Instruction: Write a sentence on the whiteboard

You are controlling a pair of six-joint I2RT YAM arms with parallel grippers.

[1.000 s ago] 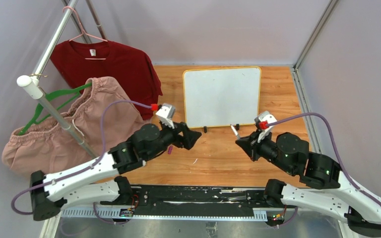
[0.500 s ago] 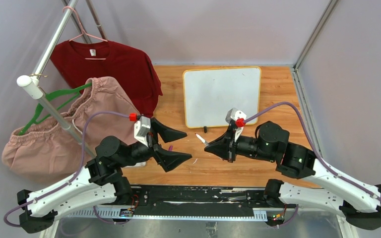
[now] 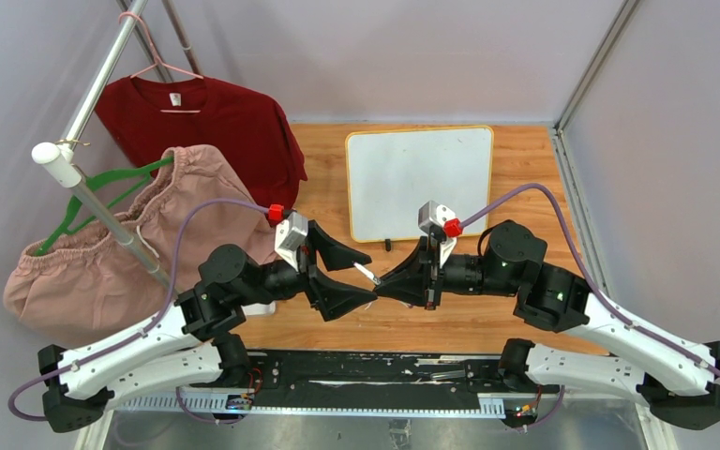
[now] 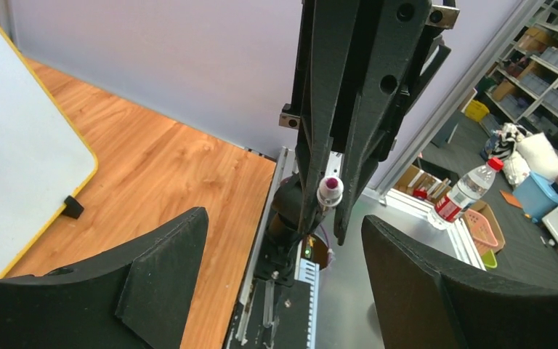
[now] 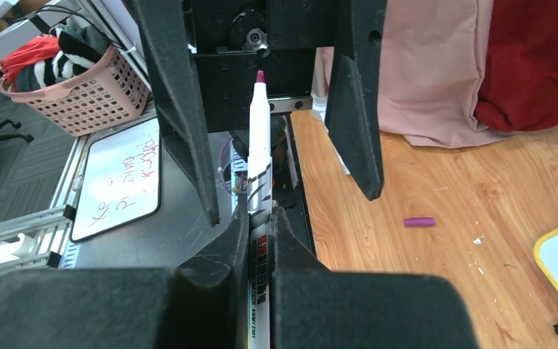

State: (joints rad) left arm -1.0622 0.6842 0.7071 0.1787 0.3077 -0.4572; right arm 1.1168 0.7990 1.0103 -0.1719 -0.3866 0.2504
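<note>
**Ana:** Since the wooden table (image 3: 525,169) is the biggest thing in view, start there. What is around it?

**Ben:** On the left a metal rack (image 3: 103,216) slants across. A pink garment (image 3: 103,262) hangs from it on a green hanger, and a red shirt (image 3: 206,122) hangs behind that, its hem reaching the table's far left corner.

**Ana:** And the whiteboard (image 3: 419,183)?

**Ben:** It is at the back of the table, right of centre, well apart from both arms. It has a yellow frame, and from above its face reads plain white. A small black foot (image 4: 73,207) shows at its near edge.

**Ana:** Where are the arms?

**Ben:** They meet tip to tip over the middle of the table, in front of the board. The left gripper (image 3: 373,274) is spread wide, one finger on each side of the other arm's tip. The right gripper (image 5: 259,222) is pinched tight on a marker (image 5: 259,145).

**Ana:** How does the marker sit?

**Ben:** It sticks straight out from the right fingers, with its bare purple tip pointing into the gap between the left fingers. Both wrist views show space on each side, so the left fingers are not touching it.

**Ana:** Anything smaller?

**Ben:** A purple cap (image 5: 419,222) lies on the wood, off to the side of the grippers.
</note>
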